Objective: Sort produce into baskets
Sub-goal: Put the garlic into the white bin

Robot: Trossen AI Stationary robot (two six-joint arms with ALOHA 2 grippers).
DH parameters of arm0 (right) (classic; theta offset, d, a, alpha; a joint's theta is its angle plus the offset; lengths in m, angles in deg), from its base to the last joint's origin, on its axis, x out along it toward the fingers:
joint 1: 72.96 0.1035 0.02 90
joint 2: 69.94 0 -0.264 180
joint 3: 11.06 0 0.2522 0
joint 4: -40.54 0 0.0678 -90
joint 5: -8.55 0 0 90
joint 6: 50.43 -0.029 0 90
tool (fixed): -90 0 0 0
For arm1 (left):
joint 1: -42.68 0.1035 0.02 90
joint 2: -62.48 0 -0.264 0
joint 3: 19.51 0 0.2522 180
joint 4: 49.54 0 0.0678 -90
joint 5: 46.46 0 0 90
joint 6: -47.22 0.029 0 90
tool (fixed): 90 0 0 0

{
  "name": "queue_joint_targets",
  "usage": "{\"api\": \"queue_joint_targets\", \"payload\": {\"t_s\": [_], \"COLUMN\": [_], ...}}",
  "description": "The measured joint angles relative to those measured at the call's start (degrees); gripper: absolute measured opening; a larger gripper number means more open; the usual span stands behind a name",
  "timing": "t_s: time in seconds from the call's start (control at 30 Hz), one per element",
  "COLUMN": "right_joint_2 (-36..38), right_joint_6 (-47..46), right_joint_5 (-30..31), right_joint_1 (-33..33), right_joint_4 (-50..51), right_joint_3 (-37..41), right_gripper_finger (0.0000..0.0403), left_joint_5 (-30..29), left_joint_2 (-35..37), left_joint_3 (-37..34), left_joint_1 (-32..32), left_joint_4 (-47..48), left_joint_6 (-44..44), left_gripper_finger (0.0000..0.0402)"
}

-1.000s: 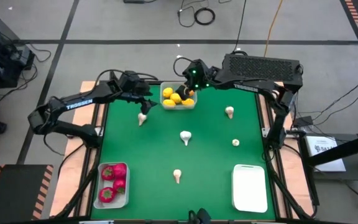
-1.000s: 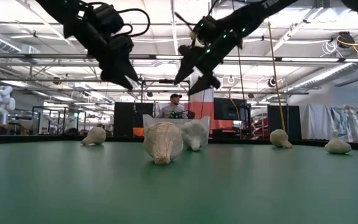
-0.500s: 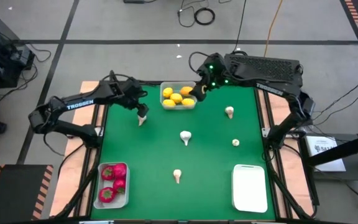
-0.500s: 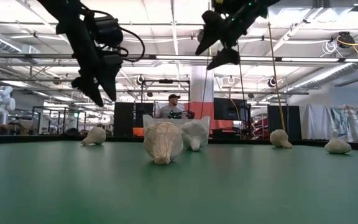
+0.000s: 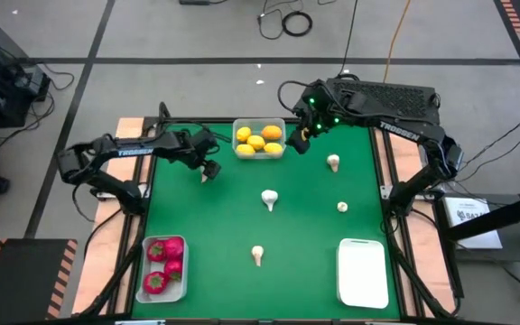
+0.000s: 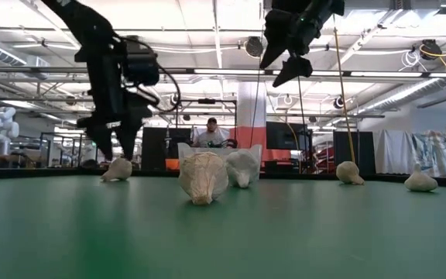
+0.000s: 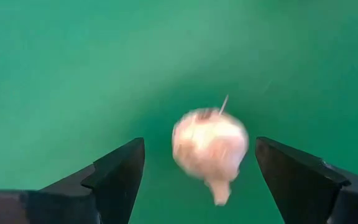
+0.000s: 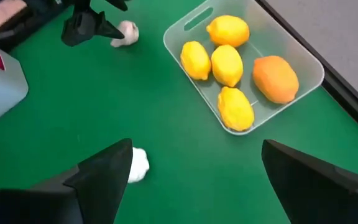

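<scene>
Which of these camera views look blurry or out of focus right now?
Left wrist view: the garlic bulb between the left gripper fingers is smeared. Low view: the left arm is motion-blurred, and the nearest garlic bulb is soft. High and right wrist views look sharp.

Overhead, table-level, two wrist cams; table (image 5: 305,226) shared.

Open workshop hall, grey floor, bright ceiling.

Grey concrete floor (image 5: 197,81) crossed by dark seams, strewn with black cables (image 5: 287,20) and one orange cable (image 5: 395,36). Striped hazard tape (image 5: 61,280) at lower left. Overhead: white ceiling (image 6: 192,31) with long light strips and beams. Farther back: a white pillar with a red band (image 6: 250,116), dark screens (image 6: 157,147), a seated person (image 6: 217,133), a white humanoid figure (image 6: 2,124) at far left, pale curtains (image 6: 432,151) at right.
</scene>
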Motion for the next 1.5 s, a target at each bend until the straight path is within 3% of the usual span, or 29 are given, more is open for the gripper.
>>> {"api": "queue_joint_targets", "payload": {"t_s": [0.33, 0.67, 1.0, 1.27, 1.37, 1.5], "right_joint_2": [0.0, 0.0, 0.0, 0.1, 1.1, 3.9], "right_joint_6": [2.3, 3.1, 1.3, -4.1, -6.5, -9.8], "right_joint_5": [0.0, 0.0, 0.0, -0.2, -0.2, 0.0], "right_joint_1": [0.0, 0.0, 1.1, 6.0, 8.7, 12.6], "right_joint_4": [0.9, 0.9, 2.0, 8.0, 10.5, 11.2], "right_joint_3": [0.0, 0.0, 0.0, 0.0, 0.0, 0.0], "right_gripper_finger": [0.0348, 0.0348, 0.0345, 0.0306, 0.0290, 0.0273], "left_joint_5": [0.8, 0.8, 0.5, 0.8, 3.0, 10.5], "left_joint_2": [-2.0, -2.3, -4.5, -4.9, -4.9, -4.9], "left_joint_3": [-4.4, -4.5, -4.5, -4.5, -4.5, -4.5], "left_joint_1": [-1.7, -2.0, -2.0, -2.1, -2.6, -5.0], "left_joint_4": [-7.9, -8.7, -9.1, -10.6, -12.2, -16.6], "left_joint_6": [-3.8, -4.9, -4.5, -0.6, -0.3, -0.4], "left_gripper_finger": [0.0313, 0.0312, 0.0247, 0.0197, 0.0189, 0.0189]}}
